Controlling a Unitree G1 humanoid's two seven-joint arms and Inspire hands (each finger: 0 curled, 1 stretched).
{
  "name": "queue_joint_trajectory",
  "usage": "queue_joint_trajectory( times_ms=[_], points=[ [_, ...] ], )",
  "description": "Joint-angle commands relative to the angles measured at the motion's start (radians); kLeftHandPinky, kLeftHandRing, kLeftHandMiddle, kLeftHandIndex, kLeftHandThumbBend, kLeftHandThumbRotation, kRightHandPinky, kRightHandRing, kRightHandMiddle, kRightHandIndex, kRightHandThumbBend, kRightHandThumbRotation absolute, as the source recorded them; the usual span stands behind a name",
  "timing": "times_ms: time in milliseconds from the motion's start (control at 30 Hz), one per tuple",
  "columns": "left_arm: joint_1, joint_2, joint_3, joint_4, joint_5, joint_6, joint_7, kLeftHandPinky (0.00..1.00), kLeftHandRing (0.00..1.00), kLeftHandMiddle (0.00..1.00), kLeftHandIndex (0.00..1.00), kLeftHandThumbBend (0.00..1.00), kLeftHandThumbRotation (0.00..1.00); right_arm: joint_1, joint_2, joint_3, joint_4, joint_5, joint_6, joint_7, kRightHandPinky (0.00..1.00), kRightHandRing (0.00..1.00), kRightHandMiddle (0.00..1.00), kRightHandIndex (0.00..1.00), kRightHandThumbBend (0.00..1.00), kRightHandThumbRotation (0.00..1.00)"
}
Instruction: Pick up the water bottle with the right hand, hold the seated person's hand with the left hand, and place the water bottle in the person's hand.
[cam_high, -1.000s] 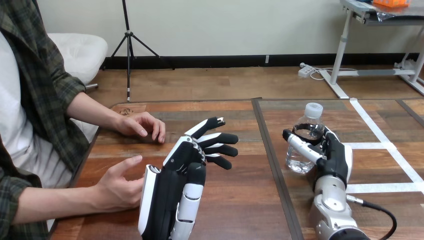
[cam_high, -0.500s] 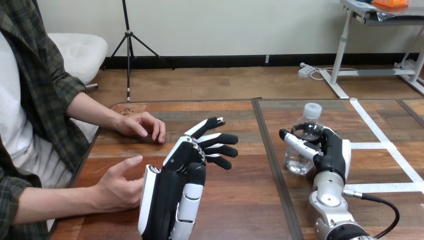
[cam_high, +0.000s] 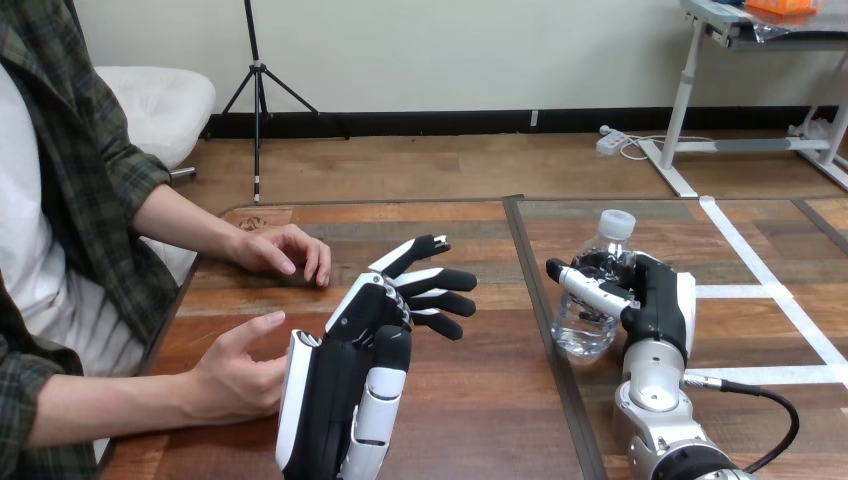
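On the table's right half, water bottle (cam_high: 581, 326): clear plastic, white cap on, top leaning to the right; water inside, level unclear.
Right hand (cam_high: 660, 300): fingers and thumb curled round the bottle's upper body.
Left hand (cam_high: 345, 375): raised over the table (cam_high: 490, 400), fingers (cam_high: 440, 276) straight and spread, holding nothing.
Person's hand nearer the robot (cam_high: 235, 375): open, just beside the left hand; contact cannot be told.
Person's farther hand (cam_high: 285, 250): on the table, well apart from the bottle.

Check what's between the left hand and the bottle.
Head view: only bare table, crossed by a dark seam, lies between the left hand and the bottle.
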Motion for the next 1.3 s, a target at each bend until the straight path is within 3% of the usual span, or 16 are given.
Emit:
queue_joint_trajectory(
  times_ms=[0, 467, 1267],
  points=[
    [0.036, -0.042, 0.011, -0.023, 0.003, -0.009, 0.011, 0.48, 0.59, 0.65, 0.76, 0.47, 1.0, -0.082, -0.015, 0.021, -0.001, -0.019, -0.002, -0.006, 0.44, 0.48, 0.53, 0.54, 0.78, 0.0],
    [0.035, -0.047, 0.012, -0.019, 0.009, -0.01, 0.021, 0.48, 0.58, 0.63, 0.75, 0.46, 1.0, -0.078, -0.027, 0.036, -0.003, -0.038, -0.012, -0.004, 0.44, 0.47, 0.52, 0.54, 0.79, 0.0],
    [0.029, -0.057, 0.016, -0.019, 0.017, -0.014, 0.038, 0.46, 0.52, 0.54, 0.65, 0.43, 1.0, -0.062, -0.045, 0.049, -0.007, -0.06, -0.055, 0.003, 0.43, 0.46, 0.5, 0.5, 0.78, 0.0]
  ],
)
